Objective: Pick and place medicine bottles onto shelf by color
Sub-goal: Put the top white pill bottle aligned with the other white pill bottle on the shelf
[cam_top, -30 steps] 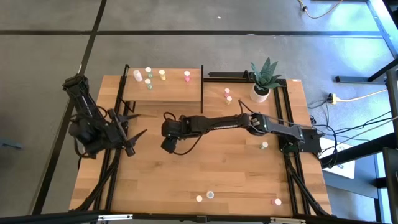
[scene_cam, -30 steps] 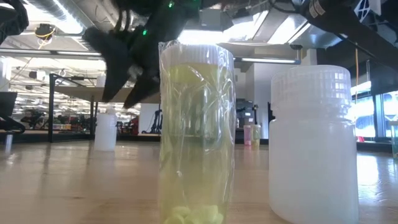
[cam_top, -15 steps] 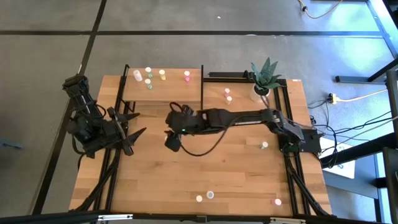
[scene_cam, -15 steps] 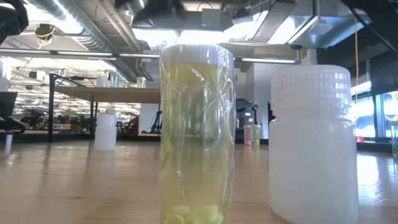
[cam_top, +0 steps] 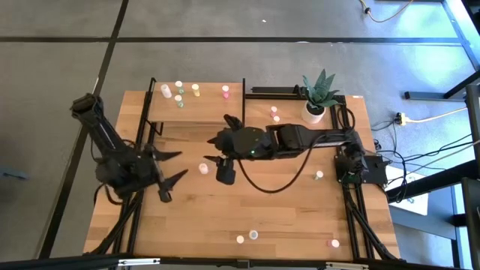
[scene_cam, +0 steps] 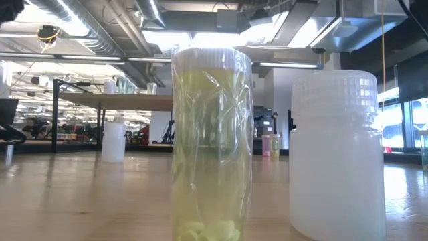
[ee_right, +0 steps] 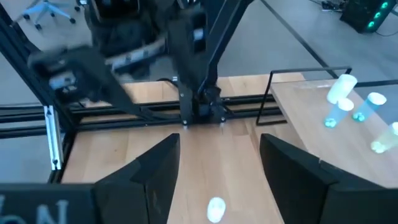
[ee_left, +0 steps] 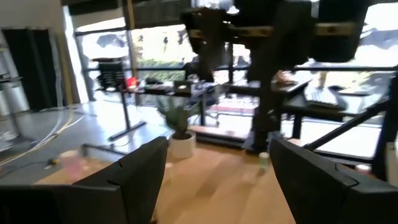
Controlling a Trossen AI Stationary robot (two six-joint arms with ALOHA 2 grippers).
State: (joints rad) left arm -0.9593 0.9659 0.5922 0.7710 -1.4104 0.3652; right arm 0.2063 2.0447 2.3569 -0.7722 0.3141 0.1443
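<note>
Right gripper (cam_top: 212,156) has pulled back from desk centre, fingers spread, white bottle (cam_top: 202,168) now lying loose there (looks dropped); left gripper (cam_top: 176,166) spread near left edge; shelf (cam_top: 196,109) at far-left corner

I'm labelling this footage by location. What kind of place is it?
Probably an open-plan lab or workshop. The low view shows exposed ceiling ducts and worktables beyond the wooden table; the high view shows grey floor and trailing cables.
</note>
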